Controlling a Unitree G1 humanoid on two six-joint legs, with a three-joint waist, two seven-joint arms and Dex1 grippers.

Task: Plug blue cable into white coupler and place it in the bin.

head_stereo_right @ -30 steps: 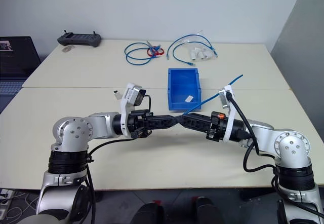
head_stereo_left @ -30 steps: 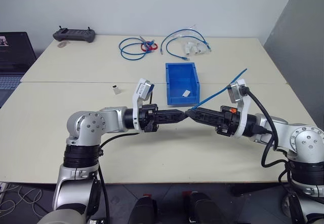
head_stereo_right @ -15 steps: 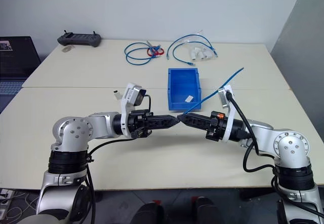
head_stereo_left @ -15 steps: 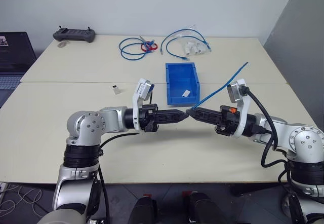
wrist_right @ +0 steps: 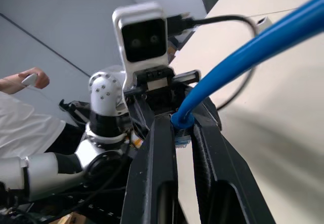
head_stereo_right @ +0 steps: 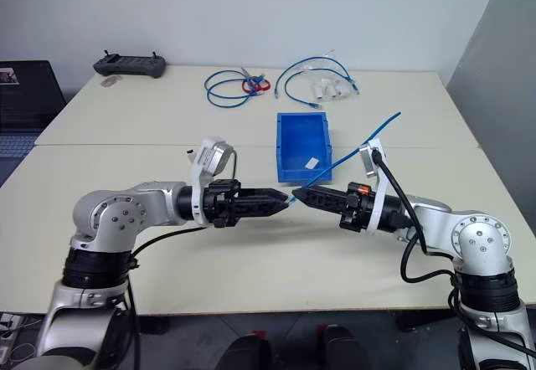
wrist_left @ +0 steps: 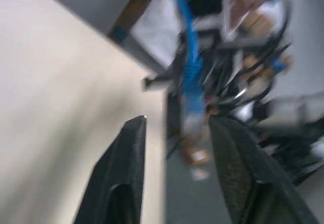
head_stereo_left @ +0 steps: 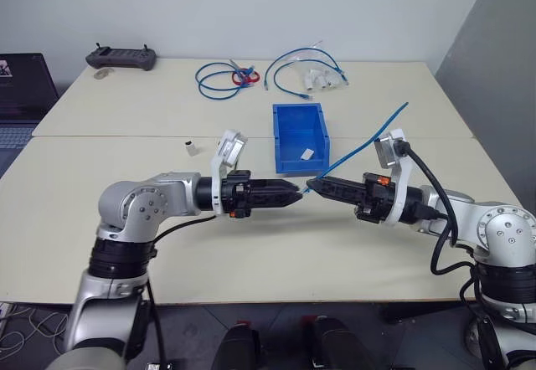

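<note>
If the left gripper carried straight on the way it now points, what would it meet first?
Most likely the plug end of the blue cable, which the right gripper holds just ahead of the left gripper.

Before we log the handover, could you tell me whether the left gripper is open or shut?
Open: the left gripper's fingers stand apart, with the blue cable beyond them.

Your robot's 2 arms are silver-grey metal with round shoulder housings, each ringed by small dark screws, above ribbed black collars. Each forearm ends in a black wrist section and a gripper of 2 slim black fingers: left gripper (head_stereo_left: 295, 194), right gripper (head_stereo_left: 312, 185). A white bracket with a small camera sits on each wrist (the right one also shows an orange mark). Thick black cables loop from both wrists.
</note>
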